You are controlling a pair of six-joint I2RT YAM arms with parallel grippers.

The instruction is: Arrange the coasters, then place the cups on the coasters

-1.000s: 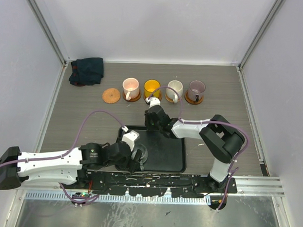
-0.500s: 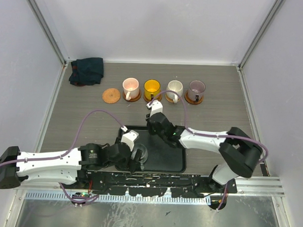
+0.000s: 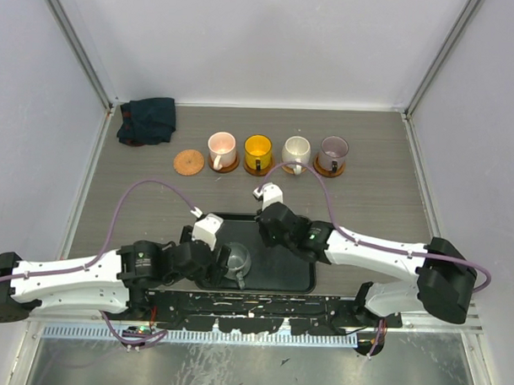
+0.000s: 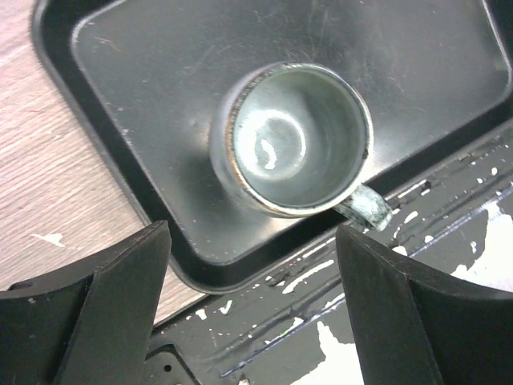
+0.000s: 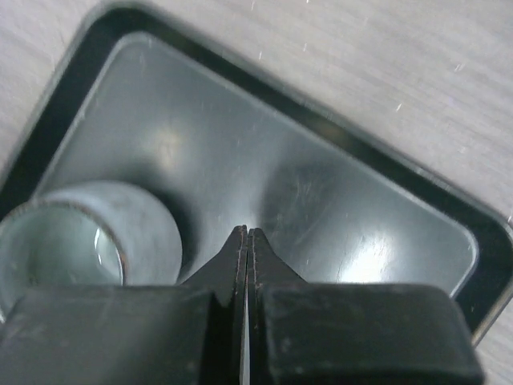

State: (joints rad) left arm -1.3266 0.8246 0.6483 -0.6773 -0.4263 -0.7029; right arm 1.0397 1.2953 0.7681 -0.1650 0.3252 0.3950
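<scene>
Left hand (image 4: 252,233) is hovering, spread wide, over small grey handled ceramic mug (image 4: 296,148) in black rectangular tray (image 4: 449,96), seemingly backing away from the mug. Right hand (image 5: 247,241) is hanging pressed together, empty.

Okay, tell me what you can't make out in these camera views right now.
Right wrist view: grey cup cut off by the left edge and the shut right gripper; handle unseen.
Top view: pink cup hides most of its coaster.
Top view: dark cloth folded up, full shape unseen.

five cups (image 3: 221,145) (image 3: 258,147) (image 3: 296,148) (image 3: 334,148) (image 3: 235,259), five coasters (image 3: 189,162)
</scene>
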